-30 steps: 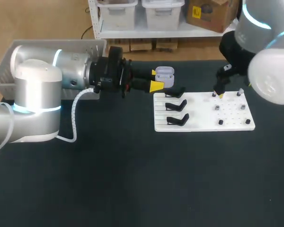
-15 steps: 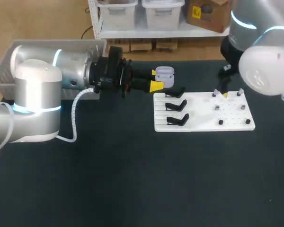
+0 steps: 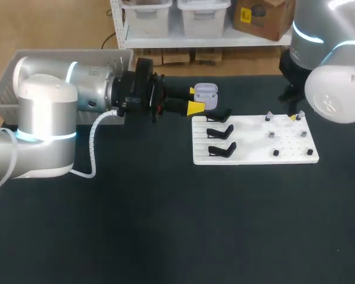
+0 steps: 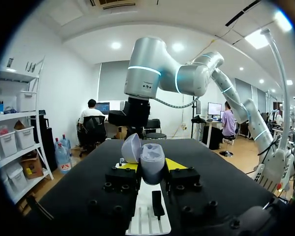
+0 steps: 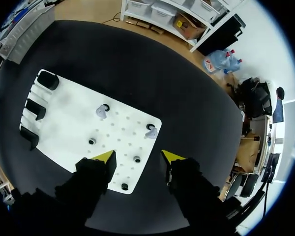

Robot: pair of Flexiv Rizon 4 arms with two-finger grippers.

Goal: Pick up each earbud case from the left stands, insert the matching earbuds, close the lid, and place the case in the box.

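Observation:
My left gripper is shut on a lavender earbud case with its lid up, held in the air just beyond the back left corner of the white board. In the left wrist view the case sits between the yellow fingertips, its two sockets showing. Two lavender earbuds stand on pegs along the board's far edge. My right gripper hangs over the one at the far right corner. From its wrist view the right gripper is open above the board, both earbuds ahead of it.
Three black stands line the board's left side, all without cases. Several more small pegs or buds dot the board's right half. A grey box lies at the far left, behind my left arm.
My right gripper has shifted rightward along the board's far edge, from the left earbud to the right one, and its fingers stand closer together. The left arm and case have not moved.

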